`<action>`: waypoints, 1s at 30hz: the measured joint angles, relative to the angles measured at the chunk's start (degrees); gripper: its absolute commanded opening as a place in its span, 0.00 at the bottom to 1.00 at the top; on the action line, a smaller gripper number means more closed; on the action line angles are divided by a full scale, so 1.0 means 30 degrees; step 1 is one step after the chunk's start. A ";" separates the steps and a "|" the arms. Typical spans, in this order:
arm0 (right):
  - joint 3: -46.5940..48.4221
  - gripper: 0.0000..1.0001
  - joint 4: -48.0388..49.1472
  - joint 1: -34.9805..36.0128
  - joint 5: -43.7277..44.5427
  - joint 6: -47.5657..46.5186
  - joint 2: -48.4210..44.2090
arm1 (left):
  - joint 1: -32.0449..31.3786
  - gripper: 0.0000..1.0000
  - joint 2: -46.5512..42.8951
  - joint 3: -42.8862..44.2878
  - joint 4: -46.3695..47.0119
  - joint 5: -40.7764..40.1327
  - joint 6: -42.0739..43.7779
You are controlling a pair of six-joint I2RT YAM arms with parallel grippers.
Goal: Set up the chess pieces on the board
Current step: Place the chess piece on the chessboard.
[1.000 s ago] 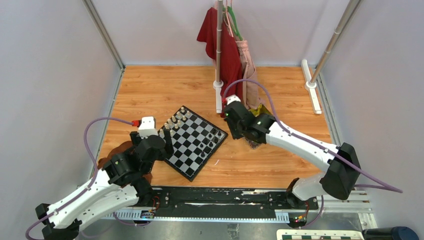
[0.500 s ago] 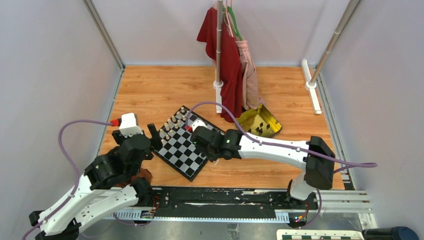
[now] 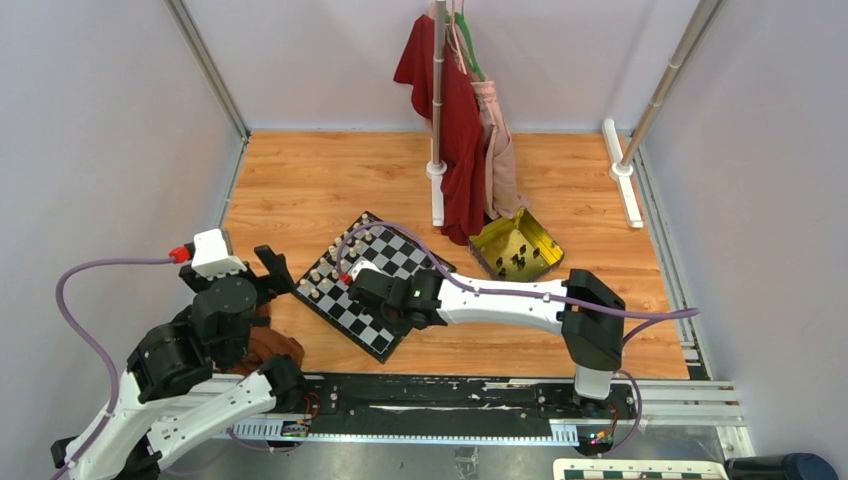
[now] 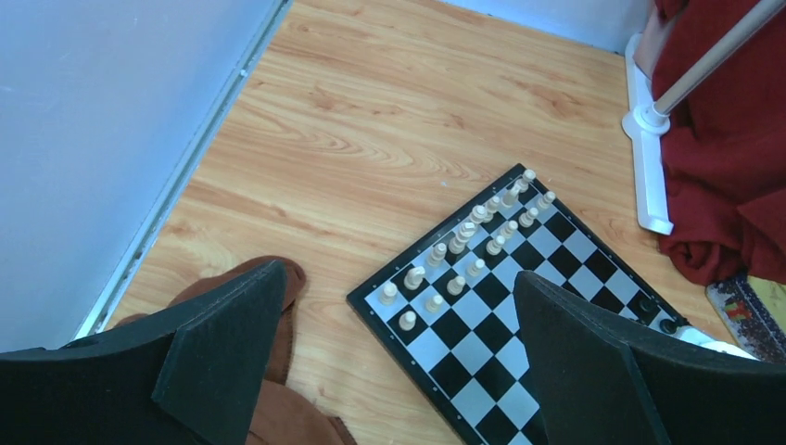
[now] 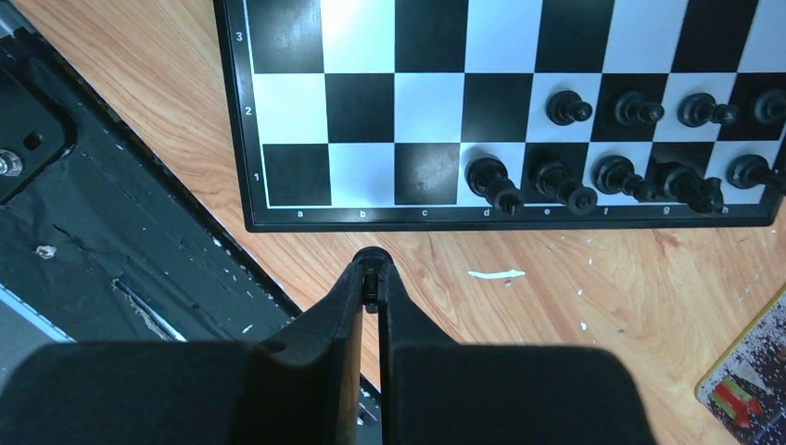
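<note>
- My right tool (image 5: 371, 273): fingers pressed together, with only a hairline slit between them. There is a small dark blob at the very tips. I can't tell whether it is a piece or just the pads.
- Right wrist view: the tips sit at lower centre of the frame, just under the board's lettered edge, roughly below b–c.
- Top view: the board (image 3: 395, 255) lies rotated like a diamond, left of frame centre on the wood counter (image 3: 320, 180). My right arm reaches in from the lower right, and its wrist is over the board's lower half.
- Black chess pieces (image 5: 489, 176): on row 1 from d to h and on row 2 from e to h, all on the right side of the right wrist frame.
- Cream chess pieces (image 4: 461, 243): two rows along the board's upper-left edge in the left wrist view.
- My left tool (image 4: 399, 275): fingers spread wide, gripping nothing, held above the counter. In the top view it is just off the board's left corner.
- Brown cloth (image 4: 283, 403): lower left of the left wrist frame, near the board's corner but not touching it.
- Gold tray (image 3: 530, 232): right of the board in the top view and apart from it, with a few dark pieces inside.
- Red garment (image 4: 723, 167): hangs on the rack (image 3: 438, 110) at top centre, just above the tray.
</note>
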 measured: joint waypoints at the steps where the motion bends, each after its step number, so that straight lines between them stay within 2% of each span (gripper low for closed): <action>1: 0.0080 0.00 0.0000 0.0000 -0.0124 -0.0036 0.0189 | 0.0000 1.00 -0.0270 -0.0058 -0.0109 -0.0087 -0.0015; 7: 0.0714 0.00 -0.0058 0.0000 -0.0743 -0.0328 0.1392 | 0.0000 1.00 -0.1282 -0.0364 -0.0546 -0.0444 -0.0029; 16: 0.1887 0.00 -0.0124 0.0029 -0.1275 -0.0801 0.2667 | 0.0000 1.00 -0.1297 -0.0838 -0.0641 -0.0525 -0.0022; 30: 0.2047 0.00 -0.0117 -0.0160 -0.1858 -0.0998 0.3402 | 0.0000 1.00 -0.1311 -0.0845 -0.1071 -0.0532 -0.0138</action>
